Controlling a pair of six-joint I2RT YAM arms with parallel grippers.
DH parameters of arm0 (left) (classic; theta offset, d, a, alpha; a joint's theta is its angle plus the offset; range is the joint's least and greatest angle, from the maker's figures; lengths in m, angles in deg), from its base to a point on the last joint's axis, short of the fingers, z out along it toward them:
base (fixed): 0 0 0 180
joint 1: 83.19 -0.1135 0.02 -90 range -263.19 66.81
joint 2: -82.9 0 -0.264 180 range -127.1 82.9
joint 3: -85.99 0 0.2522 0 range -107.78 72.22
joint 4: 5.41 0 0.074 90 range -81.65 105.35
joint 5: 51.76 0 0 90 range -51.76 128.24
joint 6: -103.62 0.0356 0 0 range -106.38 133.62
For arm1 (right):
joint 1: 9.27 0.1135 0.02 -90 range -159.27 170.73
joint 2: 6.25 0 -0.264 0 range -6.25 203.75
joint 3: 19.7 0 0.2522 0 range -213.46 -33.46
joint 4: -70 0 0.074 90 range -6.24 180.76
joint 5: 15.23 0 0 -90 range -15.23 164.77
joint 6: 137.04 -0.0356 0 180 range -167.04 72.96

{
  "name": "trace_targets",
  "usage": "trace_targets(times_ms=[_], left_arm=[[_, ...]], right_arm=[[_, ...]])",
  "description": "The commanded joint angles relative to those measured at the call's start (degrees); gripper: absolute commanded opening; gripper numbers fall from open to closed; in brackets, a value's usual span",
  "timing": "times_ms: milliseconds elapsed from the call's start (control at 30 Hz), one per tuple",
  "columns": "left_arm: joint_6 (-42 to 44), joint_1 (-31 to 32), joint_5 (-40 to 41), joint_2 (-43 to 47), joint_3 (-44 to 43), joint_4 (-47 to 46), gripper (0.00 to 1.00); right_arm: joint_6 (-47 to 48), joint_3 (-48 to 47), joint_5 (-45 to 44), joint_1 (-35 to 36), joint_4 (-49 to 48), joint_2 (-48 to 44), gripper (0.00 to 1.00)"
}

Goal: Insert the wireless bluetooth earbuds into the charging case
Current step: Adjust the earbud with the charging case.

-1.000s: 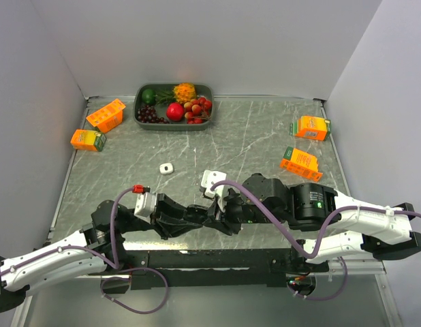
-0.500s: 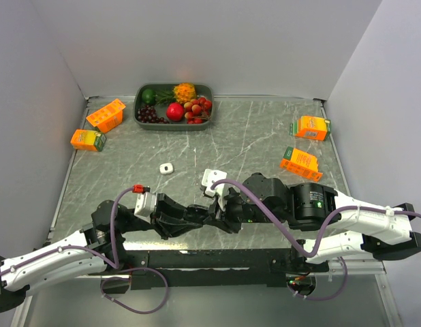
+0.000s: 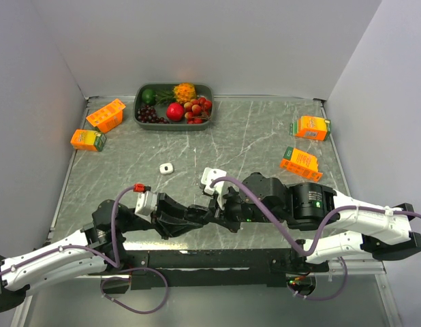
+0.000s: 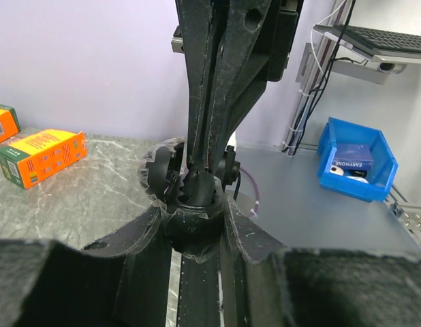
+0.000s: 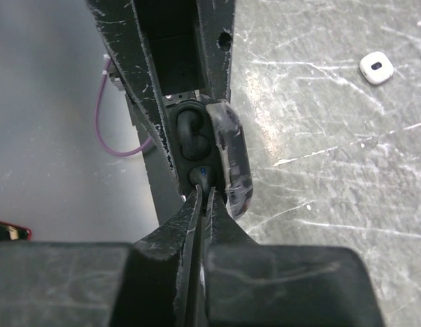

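The black charging case (image 5: 231,157) stands open between my left gripper's (image 4: 197,228) fingers, which are shut on it high over the table's near middle (image 3: 209,214). Two glossy black earbuds sit in its wells: one in the far well (image 5: 190,136), and one with a blue dot (image 5: 202,176) in the near well. My right gripper (image 5: 202,197) is shut, its tips pressed against the near edge of the blue-dot bud. In the left wrist view its fingers (image 4: 210,88) come down onto the case (image 4: 190,204). A small white object (image 3: 166,168) lies loose on the table (image 5: 375,67).
A grey tray (image 3: 139,112) of fruit stands at the back. Orange cartons lie at the left (image 3: 105,114) (image 3: 87,139) and at the right (image 3: 311,127) (image 3: 300,162). Walls close in both sides. A blue bin (image 4: 357,160) sits beyond the table.
My right gripper's jaws have closed from partly open to shut at the case. The left gripper holds the case where it was.
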Motion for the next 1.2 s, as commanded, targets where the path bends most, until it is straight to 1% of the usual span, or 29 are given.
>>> trace_targets(times_ms=[0, 167, 433, 867, 1167], left_arm=[[-0.7, 0.1, -0.7, 0.1, -2.8, -6.3, 0.01], [-0.9, 0.1, 0.1, 0.6, -2.7, -5.2, 0.01], [-2.3, 0.2, 3.5, 0.6, -2.3, -2.8, 0.01], [-3.3, 0.2, 6.8, 0.8, -2.1, -2.1, 0.01], [-3.2, 0.1, 7.2, 0.4, -2.3, -3.1, 0.01]], right_arm=[[-1.1, 0.4, -0.9, -0.3, -1.1, 1.3, 0.0], [-1.1, 0.2, -2.1, -0.3, -1.2, 0.5, 0.0], [-0.7, 0.9, -4.6, -0.3, -3.1, -3.2, 0.0], [-1.2, 5.0, -5.2, -0.3, -7.7, -7.3, 0.0], [-1.1, 5.9, -3.9, -0.3, -9.1, -7.8, 0.0]])
